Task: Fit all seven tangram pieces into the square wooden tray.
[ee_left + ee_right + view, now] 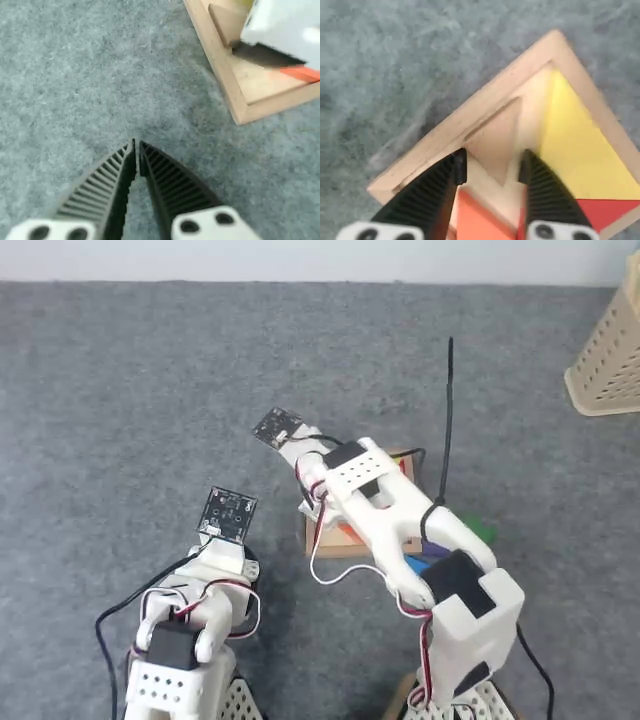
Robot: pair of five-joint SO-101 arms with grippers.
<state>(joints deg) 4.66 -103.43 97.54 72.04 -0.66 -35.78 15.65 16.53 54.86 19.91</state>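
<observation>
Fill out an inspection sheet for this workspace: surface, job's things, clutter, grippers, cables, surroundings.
Surface: grey carpet.
Job's things: wooden tray holds a plain wood triangle, a yellow piece, a red piece and an orange piece; a green piece and a blue piece show past the right arm, near the tray.
Clutter: nothing seen.
Grippers: right gripper open, fingers either side of the wood triangle; left gripper shut, empty, over carpet.
Cables: black cable stands up behind the tray; thin wires loop off the arms.
Surroundings: beige perforated basket; pale wall.
</observation>
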